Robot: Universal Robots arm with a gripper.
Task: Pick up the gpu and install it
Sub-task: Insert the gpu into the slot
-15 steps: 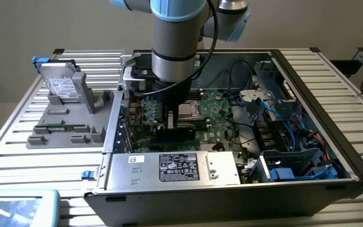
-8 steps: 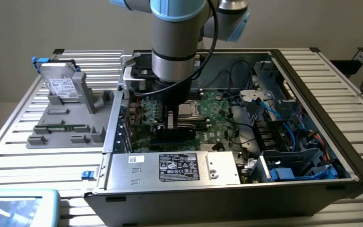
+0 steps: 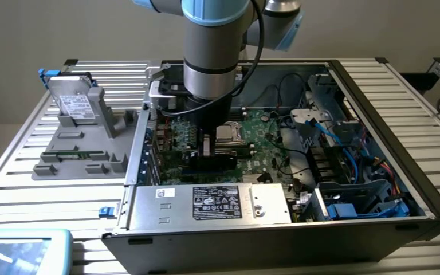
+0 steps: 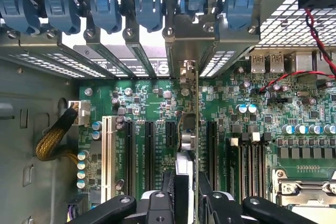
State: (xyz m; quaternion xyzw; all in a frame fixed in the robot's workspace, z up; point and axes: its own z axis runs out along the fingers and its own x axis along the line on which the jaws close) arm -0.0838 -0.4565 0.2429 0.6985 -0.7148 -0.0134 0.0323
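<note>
The ribbed aluminium bench (image 3: 44, 189) carries an open black computer case (image 3: 403, 189) lying on its side. Just beside it, toward the exterior view's left, sits a grey parts holder (image 3: 82, 152) with a hard drive (image 3: 75, 103) propped upright in it.

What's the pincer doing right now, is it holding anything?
Pincer: closed on the gpu, held edge-on over the motherboard slots.

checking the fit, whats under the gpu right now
The gpu stands on edge in the pincer, over the green motherboard and its black slots. The slot directly beneath it is covered.
</note>
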